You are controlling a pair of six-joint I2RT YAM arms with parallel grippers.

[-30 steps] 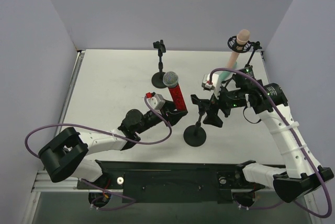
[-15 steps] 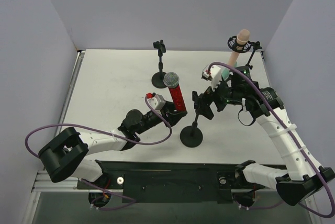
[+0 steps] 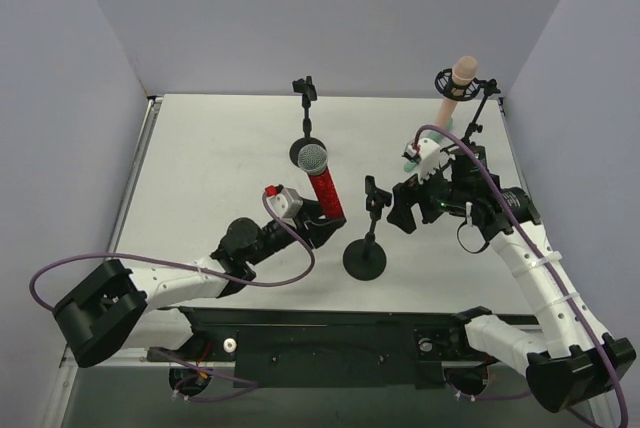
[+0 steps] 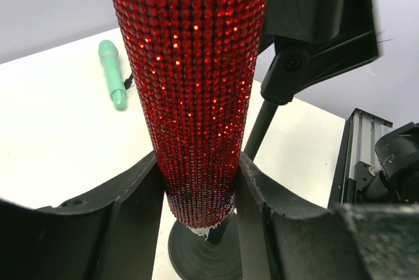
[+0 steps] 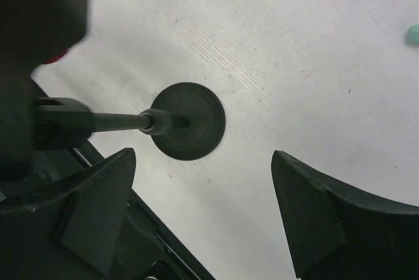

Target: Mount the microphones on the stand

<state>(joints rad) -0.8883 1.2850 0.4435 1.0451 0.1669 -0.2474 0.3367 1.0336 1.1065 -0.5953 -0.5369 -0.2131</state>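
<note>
Left gripper (image 4: pixel 196 192) holds red mic (image 3: pixel 322 188) by the near stand (image 3: pixel 366 248); right gripper (image 3: pixel 403 208) hovers, spread wide.

On the table (image 3: pixel 220 168) the near stand is upright, its clip (image 3: pixel 375 193) empty. Right gripper is just beside the post, holding nothing. Left gripper is clamped on the red mic's tail, mic upright, head up, just left of the clip. Best bet, prob.: line the body up w/ the clip and press in slowly, right gripper steadying the post so the stand doesn't tip. Pink mic (image 3: pixel 458 83) sits in the back-right stand (image 3: pixel 480 106). Green mic (image 4: pixel 112 74) lies flat, mostly hidden from above. Which way the clip opens: can't tell.
</note>
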